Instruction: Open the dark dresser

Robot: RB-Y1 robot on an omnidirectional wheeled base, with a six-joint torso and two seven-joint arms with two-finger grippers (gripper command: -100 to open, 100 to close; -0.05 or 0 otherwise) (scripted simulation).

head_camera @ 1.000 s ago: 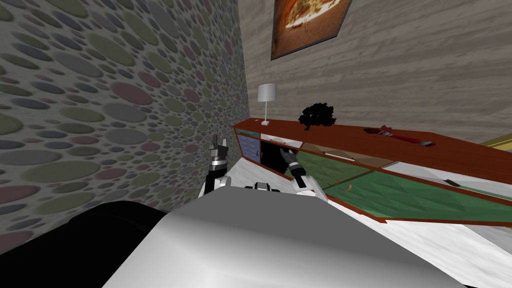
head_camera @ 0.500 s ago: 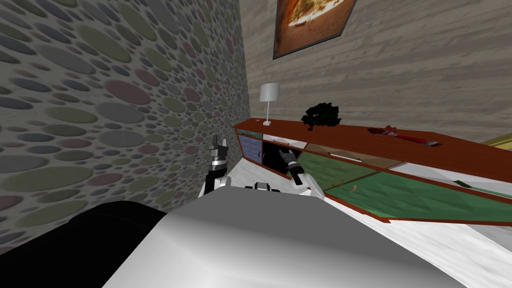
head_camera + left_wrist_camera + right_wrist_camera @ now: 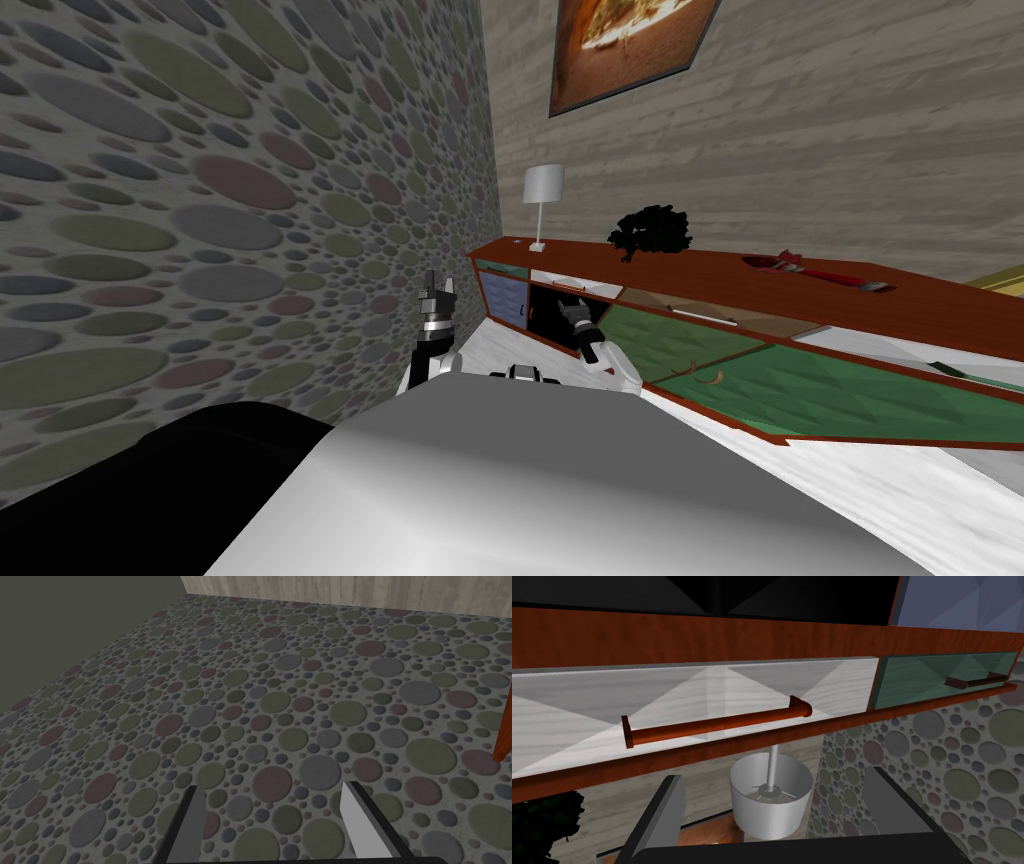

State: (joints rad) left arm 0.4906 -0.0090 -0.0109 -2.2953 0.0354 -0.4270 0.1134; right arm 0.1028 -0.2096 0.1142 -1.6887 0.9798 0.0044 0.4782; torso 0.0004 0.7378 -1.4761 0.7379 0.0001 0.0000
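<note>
Nearest to me, my left gripper is raised beside the chest, its two blades spread wide and holding nothing. My right gripper is also spread wide and empty. It points at the front of the long dresser with the reddish-brown wooden frame, close to the end that meets the spotted wall. Just ahead of the right blades, but apart from them, lies the reddish-brown round bar handle of a white drawer front, which appears shut in its frame. Under this drawer, as the head view shows, sits a black faceted panel, and I see no handle on it. I judge that I am in the reaching step and the opening itself is not yet begun. The next move calls for bringing the right hand forward until the bar stands between the blades, then closing on it and pulling straight away from the front, not aslant. Farther off, a white table lamp with a cylinder shade stands on the dresser top at the corner near the spotted wall. A black bushy plant stands further along the back edge.
</note>
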